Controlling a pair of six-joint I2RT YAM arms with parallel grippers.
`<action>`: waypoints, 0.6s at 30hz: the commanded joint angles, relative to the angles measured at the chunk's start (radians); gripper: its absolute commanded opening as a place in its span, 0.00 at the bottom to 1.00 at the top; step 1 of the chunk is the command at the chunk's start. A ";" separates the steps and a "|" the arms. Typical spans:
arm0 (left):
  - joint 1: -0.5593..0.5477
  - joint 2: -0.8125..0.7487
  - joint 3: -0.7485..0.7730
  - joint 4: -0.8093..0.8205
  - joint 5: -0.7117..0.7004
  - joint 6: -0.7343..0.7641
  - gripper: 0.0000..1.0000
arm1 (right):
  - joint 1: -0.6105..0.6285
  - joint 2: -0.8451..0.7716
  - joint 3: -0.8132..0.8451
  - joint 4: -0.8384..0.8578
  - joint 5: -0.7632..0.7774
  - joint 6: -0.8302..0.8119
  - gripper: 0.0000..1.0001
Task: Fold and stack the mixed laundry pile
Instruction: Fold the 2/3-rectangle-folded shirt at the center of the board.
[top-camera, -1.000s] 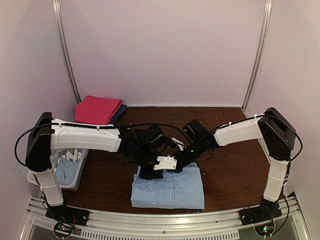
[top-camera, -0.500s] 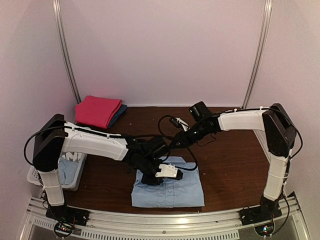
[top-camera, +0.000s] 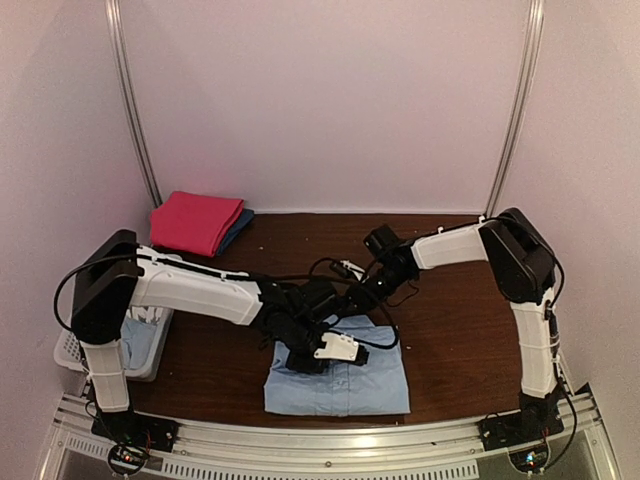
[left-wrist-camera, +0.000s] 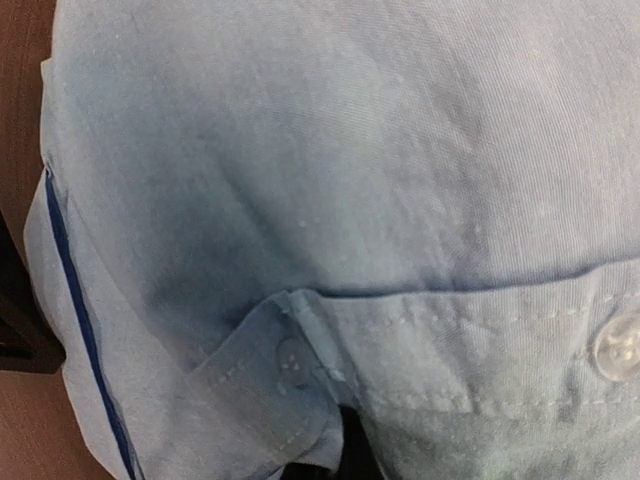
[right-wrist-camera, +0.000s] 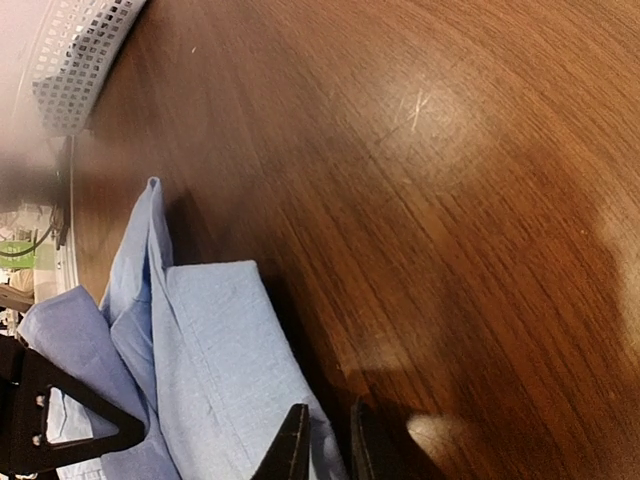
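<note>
Top external: shirt (top-camera: 352, 386) apparently beneath left gripper (top-camera: 298, 358).

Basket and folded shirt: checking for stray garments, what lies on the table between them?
Only bare wood table lies between the basket and the folded shirt, as the top view shows.

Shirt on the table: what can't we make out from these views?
- Left hand: left wrist view is filled by the shirt; fingers mostly out of frame, so any hold on cloth is unclear.
- Right hand: right wrist view's bottom edge cuts the fingertips; pinching the shirt edge or not is unclear.
- Basket: top view, left arm covers most of its contents.
</note>
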 joint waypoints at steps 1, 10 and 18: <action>-0.005 -0.037 0.064 -0.028 -0.004 0.025 0.01 | 0.008 0.030 -0.039 -0.041 0.012 -0.039 0.15; 0.033 -0.083 0.122 -0.065 -0.004 0.046 0.02 | 0.009 0.029 -0.058 -0.033 0.012 -0.044 0.13; 0.073 -0.063 0.146 -0.044 -0.034 0.086 0.02 | 0.011 0.033 -0.067 -0.017 -0.008 -0.037 0.12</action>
